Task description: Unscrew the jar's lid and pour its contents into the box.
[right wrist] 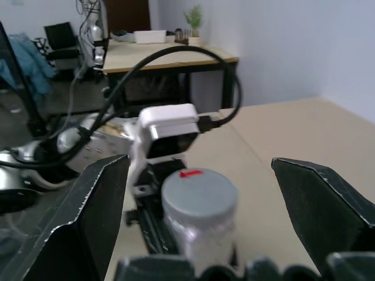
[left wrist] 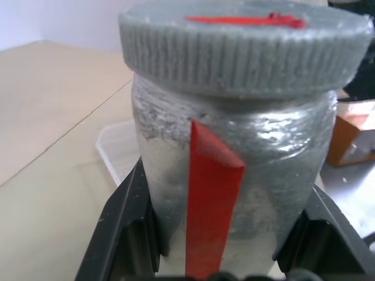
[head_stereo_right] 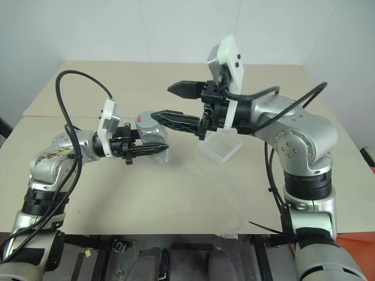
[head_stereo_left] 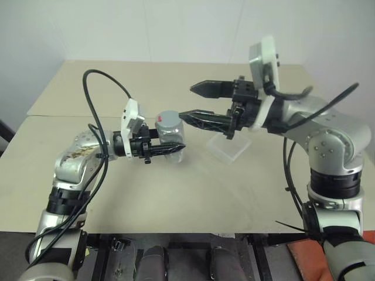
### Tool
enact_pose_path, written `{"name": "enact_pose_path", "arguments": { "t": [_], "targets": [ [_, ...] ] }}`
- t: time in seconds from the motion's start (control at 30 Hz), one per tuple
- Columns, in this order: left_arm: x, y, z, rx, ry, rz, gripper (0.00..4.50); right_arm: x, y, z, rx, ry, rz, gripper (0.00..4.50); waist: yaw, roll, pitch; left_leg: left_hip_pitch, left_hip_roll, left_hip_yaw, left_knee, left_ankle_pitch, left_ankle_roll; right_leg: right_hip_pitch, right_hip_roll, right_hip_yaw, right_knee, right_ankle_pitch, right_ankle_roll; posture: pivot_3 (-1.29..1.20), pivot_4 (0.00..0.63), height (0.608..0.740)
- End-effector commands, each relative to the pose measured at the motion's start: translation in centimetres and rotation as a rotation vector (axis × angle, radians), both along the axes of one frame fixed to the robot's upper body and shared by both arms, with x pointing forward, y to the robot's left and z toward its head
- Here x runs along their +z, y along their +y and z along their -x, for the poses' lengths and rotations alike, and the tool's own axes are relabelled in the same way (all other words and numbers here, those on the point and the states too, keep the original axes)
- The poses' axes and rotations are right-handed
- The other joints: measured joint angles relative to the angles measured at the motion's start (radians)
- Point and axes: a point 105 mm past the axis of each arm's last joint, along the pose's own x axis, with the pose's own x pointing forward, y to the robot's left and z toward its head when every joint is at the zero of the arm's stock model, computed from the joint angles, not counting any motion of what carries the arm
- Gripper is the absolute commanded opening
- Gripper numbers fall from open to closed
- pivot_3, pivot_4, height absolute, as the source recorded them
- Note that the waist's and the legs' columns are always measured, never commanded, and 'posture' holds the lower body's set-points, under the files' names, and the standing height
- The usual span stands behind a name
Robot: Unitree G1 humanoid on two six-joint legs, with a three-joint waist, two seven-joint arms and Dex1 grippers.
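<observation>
The jar (head_stereo_left: 170, 130), silvery grey with a red stripe (left wrist: 208, 216), hangs upright above the table, and my left gripper (head_stereo_left: 174, 141) is shut on its body. The grey ribbed lid (left wrist: 234, 52) with a red mark sits on top of the jar. My right gripper (head_stereo_left: 194, 102) points level toward the jar from the right. It is open, with the lower finger (head_stereo_left: 205, 120) just beside the lid and the upper finger (head_stereo_left: 212, 89) above it. From the right wrist the jar (right wrist: 199, 222) shows between the wide-spread fingers. The clear box (head_stereo_left: 229, 146) lies on the table under the right gripper. The contents are hidden inside the jar.
The beige table (head_stereo_left: 193, 193) has a seam toward its far left, where a second tabletop (head_stereo_left: 146, 82) adjoins. Its front edge runs close to me. An orange object (head_stereo_left: 310, 252) lies below the table at the right. Black cables loop over both arms.
</observation>
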Motion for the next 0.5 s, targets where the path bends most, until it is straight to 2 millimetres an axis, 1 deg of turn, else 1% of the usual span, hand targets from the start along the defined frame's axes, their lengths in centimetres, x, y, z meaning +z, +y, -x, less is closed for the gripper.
{"name": "enact_pose_path", "arguments": {
  "t": [0.03, 0.13, 0.27, 0.5],
  "targets": [
    [1.0, -0.5, -0.1, -0.060, -0.073, -0.017, 2.00, 0.0, 0.8, 0.1, -0.005, 0.000, 0.049, 4.50, -0.002, 0.000, 0.000, 0.000, 0.000, 0.000, 0.000, 0.000, 0.000, 0.000, 0.000, 0.000, 0.000, 0.000, 0.000, 0.00, 0.150, 0.740],
    [1.1, -0.7, -0.3, -0.075, -0.088, -0.029, 2.00, -0.7, 1.4, -0.3, -0.037, -0.020, 0.096, 4.50, -0.003, 0.000, 0.000, -0.005, 0.000, 0.000, 0.001, 0.000, 0.000, -0.004, 0.000, 0.000, 0.000, 0.000, 0.000, 0.00, 0.150, 0.740],
    [1.2, -0.9, -0.4, -0.080, -0.094, -0.018, 2.00, -1.6, 2.0, -1.1, -0.096, -0.041, 0.141, 4.50, -0.003, 0.000, 0.000, -0.014, 0.000, 0.000, 0.003, 0.000, 0.000, -0.015, 0.000, 0.000, 0.003, 0.000, 0.000, 0.00, 0.150, 0.740],
    [1.1, -1.0, -0.3, -0.092, -0.096, -0.026, 2.00, -1.9, 2.3, -1.3, -0.111, -0.049, 0.135, 4.50, -0.003, 0.000, 0.000, -0.017, 0.000, -0.001, 0.003, 0.000, 0.000, -0.017, 0.000, 0.000, 0.003, 0.000, 0.000, 0.00, 0.150, 0.740]
  ]
}}
